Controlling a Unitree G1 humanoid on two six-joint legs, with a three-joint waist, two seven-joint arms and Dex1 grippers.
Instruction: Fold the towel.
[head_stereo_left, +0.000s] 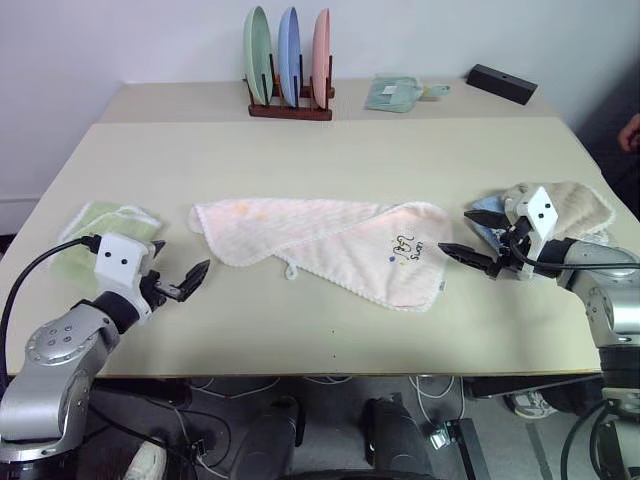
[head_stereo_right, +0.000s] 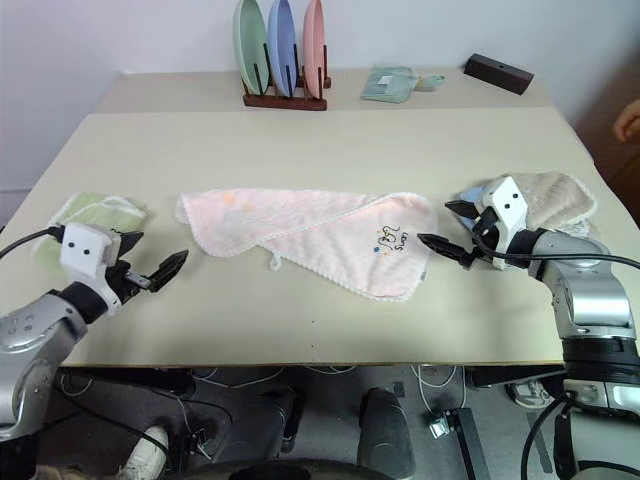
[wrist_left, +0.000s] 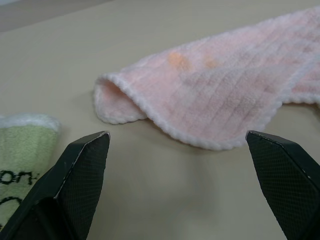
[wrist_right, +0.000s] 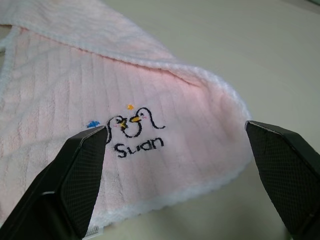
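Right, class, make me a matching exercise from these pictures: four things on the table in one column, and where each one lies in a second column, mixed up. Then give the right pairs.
Things:
1. pink towel
2. green towel
3. plate rack
4. black box

Places:
A. back of the table, near its middle
B. far right corner of the table
C. middle of the table, between the two grippers
D. left edge of the table, beside the left gripper

Pairs: 1-C, 2-D, 3-A, 4-B
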